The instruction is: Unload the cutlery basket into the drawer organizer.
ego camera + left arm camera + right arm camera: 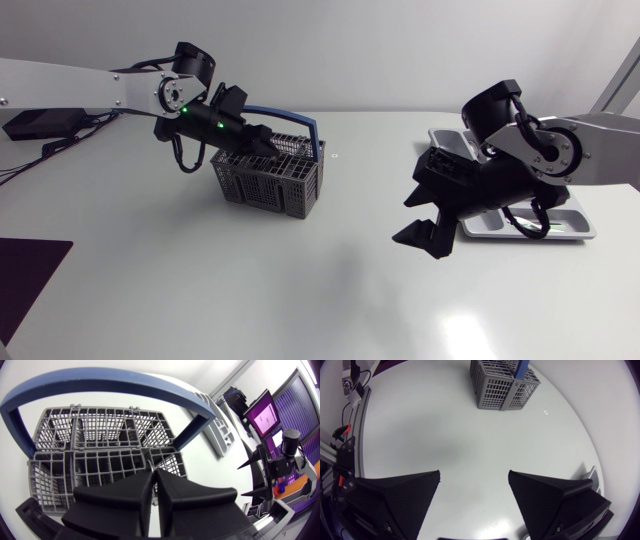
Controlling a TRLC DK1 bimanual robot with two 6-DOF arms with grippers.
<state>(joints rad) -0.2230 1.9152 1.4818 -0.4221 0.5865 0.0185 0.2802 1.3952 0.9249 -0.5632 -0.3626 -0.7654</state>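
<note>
The grey cutlery basket (285, 188) stands on the white table (250, 295), left of the middle and toward the far side, with its blue handle (300, 114) arched upright over it. The left arm comes in from the left side and holds its tool (262, 144) right above the basket's open top, under the handle's arch.

From the left wrist view, the left tool (154, 473) points down into the basket (75, 451), over a compartment on the near row just inside the handle (100, 384). Its two fingers are clenched almost flat together, and a thin metal piece (151, 466) shows pinched at their tips. I cannot tell what kind of cutlery it is. The compartments that can be seen through the grid look dark, and I cannot make out their contents.

The drawer organizer (580, 232), a pale grey tray, lies flat at the right side of the table, well apart from the basket. The right arm reaches over it from the right, partly covering it. The right tool (425, 215) hangs above the bare table just beside the organizer's left edge, on the side facing the basket.

From the right wrist view, the right tool (474, 474) is released, its fingers spread wide with only table surface between them. The basket (505, 385) sits far ahead of it.
</note>
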